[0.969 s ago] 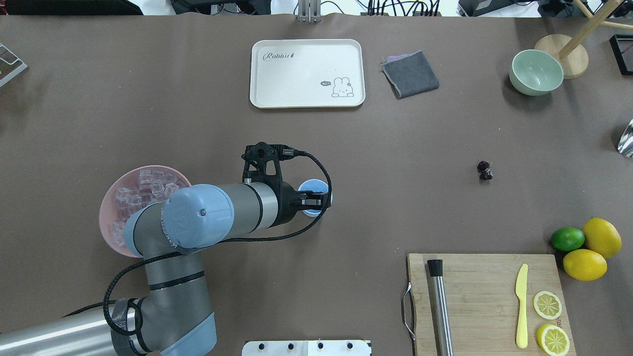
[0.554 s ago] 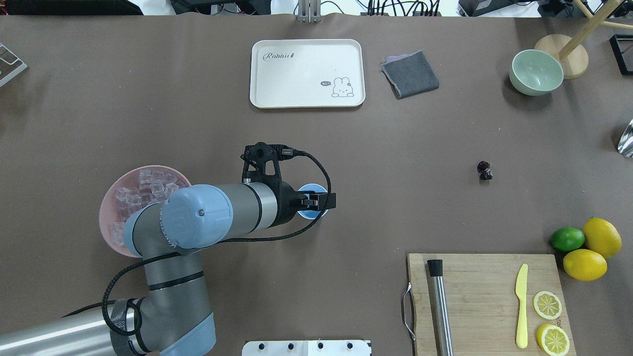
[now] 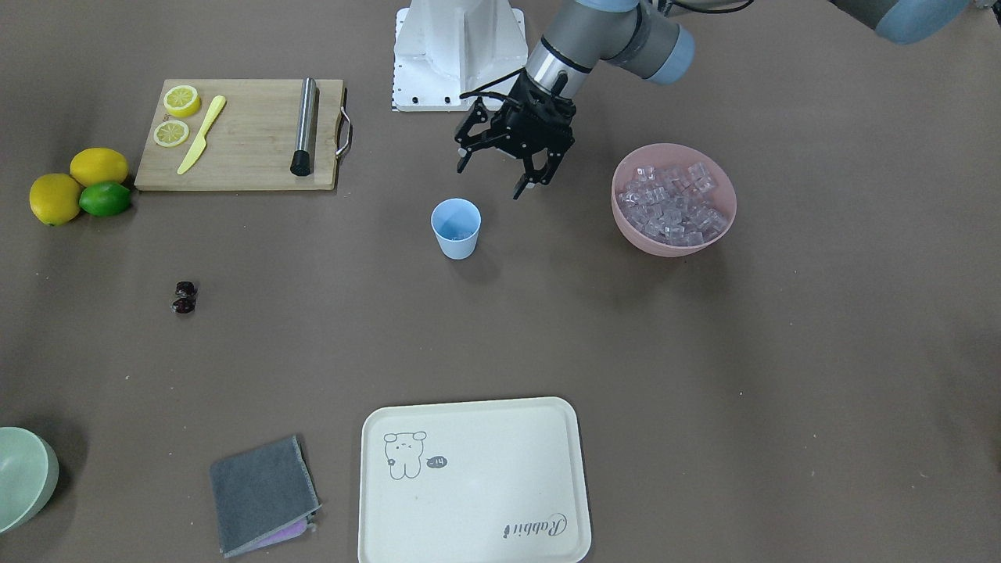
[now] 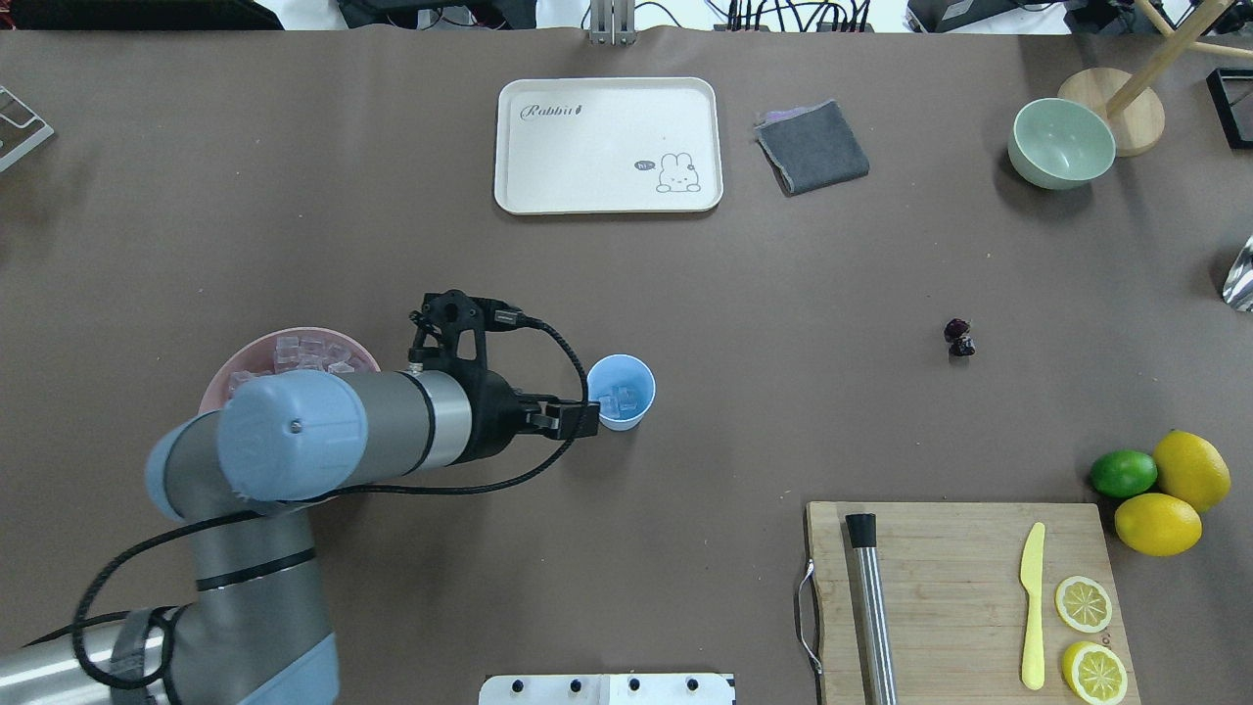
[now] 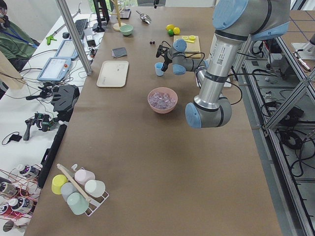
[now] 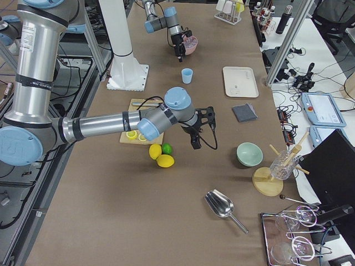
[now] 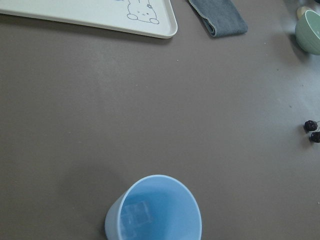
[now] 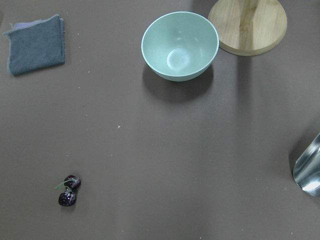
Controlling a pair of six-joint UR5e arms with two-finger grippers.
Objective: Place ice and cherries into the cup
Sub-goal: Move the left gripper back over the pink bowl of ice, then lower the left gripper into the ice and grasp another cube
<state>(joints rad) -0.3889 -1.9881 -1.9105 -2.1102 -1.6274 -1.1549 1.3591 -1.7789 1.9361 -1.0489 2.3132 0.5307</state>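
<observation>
L pincer is spread wide, nothing in it, hanging just beside the cup on the pink bowl side. Cup's upright mid-surface, and the wrist view shows at least one cube lying at the bottom. Most of the ice sits heaped in that bowl, near the cup.

Handling, quick: ice looks hard, glassy & probably slick. Go for a cube on top of the heap, pads on two opposite flat faces, never corner to corner. Squeeze too hard and I'd expect it to shoot out sideways. Each cube is light, so weight's no issue, only grip.

Cup is thin plastic, prob. v. light. You don't need to hold it, but a knock on the rim could tip it, so release from above, centred.

Cherries lie on the bare surface well apart from the cup, over on the robot's R half. Tiny, round, glossy, likely soft. They'll roll or squash if you clamp one fruit off-centre. Best bet IMO: close gently across the pair where they touch, or near where the stems join, so both lift together.

R pincer shows plainly in the side view, and it's spread wide. Its wrist cam has the cherries low and to one side of the view, not centred.
</observation>
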